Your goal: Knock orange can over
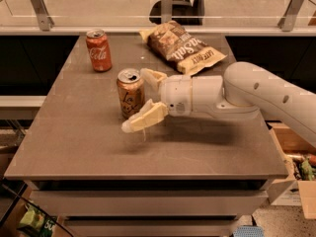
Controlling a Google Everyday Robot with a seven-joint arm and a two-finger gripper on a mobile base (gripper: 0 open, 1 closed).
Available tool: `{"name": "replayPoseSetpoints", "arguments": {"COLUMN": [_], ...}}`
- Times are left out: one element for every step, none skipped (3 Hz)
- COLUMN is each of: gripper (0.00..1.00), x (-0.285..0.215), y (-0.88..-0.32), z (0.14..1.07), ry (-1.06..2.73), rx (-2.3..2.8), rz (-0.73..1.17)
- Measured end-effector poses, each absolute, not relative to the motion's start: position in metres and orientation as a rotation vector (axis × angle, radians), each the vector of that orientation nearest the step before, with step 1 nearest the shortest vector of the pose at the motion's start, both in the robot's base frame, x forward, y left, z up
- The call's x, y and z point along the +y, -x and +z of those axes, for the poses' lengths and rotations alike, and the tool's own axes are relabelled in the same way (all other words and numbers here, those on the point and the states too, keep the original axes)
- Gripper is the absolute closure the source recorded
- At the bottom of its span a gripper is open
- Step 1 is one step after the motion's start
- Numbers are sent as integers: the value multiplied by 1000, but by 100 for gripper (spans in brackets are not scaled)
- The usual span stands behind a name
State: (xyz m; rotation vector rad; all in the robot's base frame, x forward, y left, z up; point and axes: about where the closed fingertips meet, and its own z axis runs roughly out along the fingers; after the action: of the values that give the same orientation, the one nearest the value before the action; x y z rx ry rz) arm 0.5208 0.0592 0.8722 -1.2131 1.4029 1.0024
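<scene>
Since the task is to tip the can and not to lift it, a sideways push is called for. It is judged best delivered high on the can's wall, near the silver top, so that the can topples instead of sliding across the table (74, 142).

Over the middle of that table the gripper (137, 101) is held, its two fingers spread wide with nothing grasped. The near finger (145, 117) is stretched low, and its edge is seen at the foot of the orange can (130, 94); whether contact is made cannot be told. The can stands upright, bracketed by the fingers, with the far finger (152, 77) just behind its upper right side.

Farther back, a red can (98, 51) and a chip bag (182, 46) are set apart from the gripper. A sweep away from the arm (266, 95) is judged likely to leave both undisturbed.
</scene>
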Motion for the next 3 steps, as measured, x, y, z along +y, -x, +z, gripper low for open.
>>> {"name": "replayPoseSetpoints", "arguments": {"gripper": [0, 18, 41], "x": [69, 77, 79], "y": [-523, -525, -524], "z": [871, 871, 872], "ry": [1222, 1234, 1237], "rx": [1387, 1363, 1362], "rz": [1027, 1043, 1044]}}
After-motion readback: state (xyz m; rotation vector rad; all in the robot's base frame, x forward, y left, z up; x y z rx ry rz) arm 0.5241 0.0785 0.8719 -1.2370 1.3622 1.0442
